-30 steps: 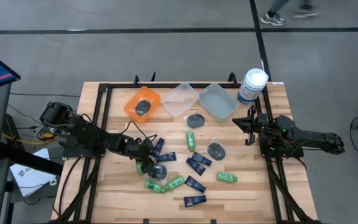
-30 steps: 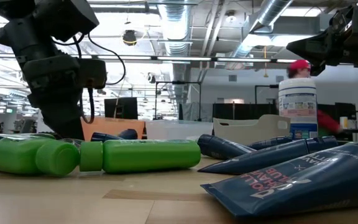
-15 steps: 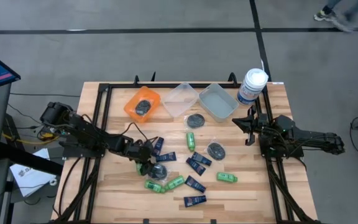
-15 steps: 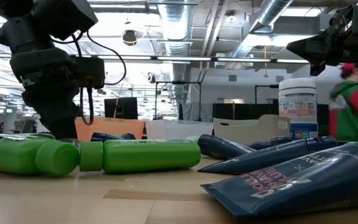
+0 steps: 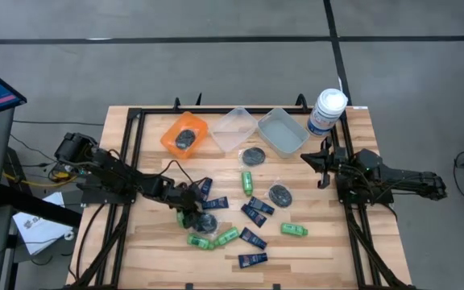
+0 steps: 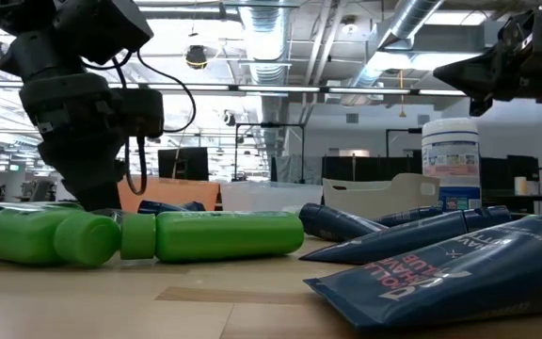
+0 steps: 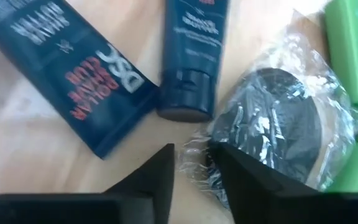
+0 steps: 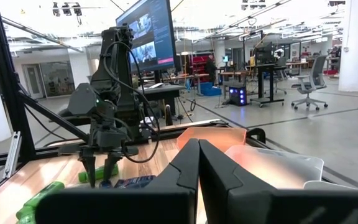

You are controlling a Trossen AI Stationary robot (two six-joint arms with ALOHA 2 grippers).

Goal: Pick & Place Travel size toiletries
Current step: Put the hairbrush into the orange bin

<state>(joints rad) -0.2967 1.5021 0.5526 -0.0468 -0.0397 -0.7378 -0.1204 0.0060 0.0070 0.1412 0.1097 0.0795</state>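
Note:
Several green mini bottles (image 5: 247,180), navy tubes (image 5: 253,260) and dark round tins (image 5: 279,194) lie scattered on the wooden table. One tin lies in the orange bin (image 5: 184,134). My left gripper (image 5: 190,211) points down beside a tin in clear crinkled wrap (image 7: 278,134), near two navy tubes (image 7: 191,43). Its fingers are a narrow gap apart, with the wrap's loose edge (image 7: 194,158) between them (image 7: 191,163). My right gripper (image 5: 322,165) is shut and hangs in the air over the table's right side; it also shows in the low view (image 6: 450,71). My left gripper comes down from above onto the loose edge of the wrapped tin's clear plastic (image 7: 197,149), one finger (image 7: 160,165) on each side of it. I cannot tell whether the fingers touch the plastic. The tin lies flat on the table.
At the far edge stand the orange bin, two clear bins (image 5: 234,129) (image 5: 283,131) and a large white jar (image 5: 327,111). Green bottles (image 6: 205,235) and navy tubes (image 6: 459,273) lie close together around the left gripper. Black frame rails run along both table sides.
My left arm has shifted only slightly above the wrapped tin. A person has walked past in the room behind the table and gone out of view. The toiletries lie as before.

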